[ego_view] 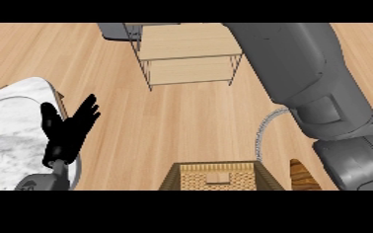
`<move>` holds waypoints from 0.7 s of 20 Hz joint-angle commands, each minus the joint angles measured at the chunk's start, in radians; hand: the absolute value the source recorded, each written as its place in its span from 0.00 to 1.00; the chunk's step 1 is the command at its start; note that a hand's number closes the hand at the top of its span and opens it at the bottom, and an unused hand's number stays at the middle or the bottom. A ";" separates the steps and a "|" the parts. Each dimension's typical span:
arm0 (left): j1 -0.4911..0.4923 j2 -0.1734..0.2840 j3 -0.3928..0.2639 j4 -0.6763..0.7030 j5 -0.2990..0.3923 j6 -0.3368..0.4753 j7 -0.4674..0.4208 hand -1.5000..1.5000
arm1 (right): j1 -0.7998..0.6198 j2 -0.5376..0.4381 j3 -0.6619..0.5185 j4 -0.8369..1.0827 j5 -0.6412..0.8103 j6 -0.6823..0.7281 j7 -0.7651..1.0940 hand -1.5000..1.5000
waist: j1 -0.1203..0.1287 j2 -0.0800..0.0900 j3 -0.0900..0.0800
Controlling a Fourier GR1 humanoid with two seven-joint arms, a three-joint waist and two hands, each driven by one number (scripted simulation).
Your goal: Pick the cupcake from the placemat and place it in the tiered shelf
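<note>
The tiered shelf (188,54) stands at the back middle of the wooden counter, with light wooden boards in a thin metal frame. No cupcake shows anywhere. My right forearm (306,79) runs from the lower right up past the shelf's right side and leaves the view at the top, so its hand is hidden. My left hand (67,131) rests open at the left, fingers up, over a white marbled mat (22,123) with a rounded corner.
A dark grey flat object (115,30) lies behind the shelf's left corner. A woven basket (218,176) sits at the front middle, with a brown wooden item (302,175) to its right. Bare counter (189,123) lies between shelf and basket.
</note>
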 commanded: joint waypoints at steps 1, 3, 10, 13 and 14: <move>0.022 0.005 0.016 0.027 0.012 -0.021 -0.002 0.50 | -0.028 -0.014 -0.005 0.048 0.012 0.013 -0.032 1.00 | 0.003 0.036 0.014; -0.022 0.001 0.012 0.034 -0.002 0.004 0.037 0.50 | 0.003 -0.004 0.053 0.058 0.061 0.026 -0.053 1.00 | -0.006 0.036 0.014; 0.022 -0.009 0.007 0.026 -0.010 -0.010 -0.012 0.50 | 0.001 -0.009 -0.145 0.039 -0.059 -0.182 -0.012 0.00 | 0.000 0.037 0.014; 0.009 -0.012 0.021 0.060 -0.011 -0.010 -0.029 0.50 | -0.008 0.032 -0.198 0.024 -0.106 -0.246 -0.004 0.00 | -0.001 0.038 0.014; 0.000 -0.009 0.007 -0.007 -0.015 0.010 0.032 0.50 | -0.019 0.022 -0.228 0.044 -0.132 -0.253 -0.036 0.00 | 0.014 0.040 0.015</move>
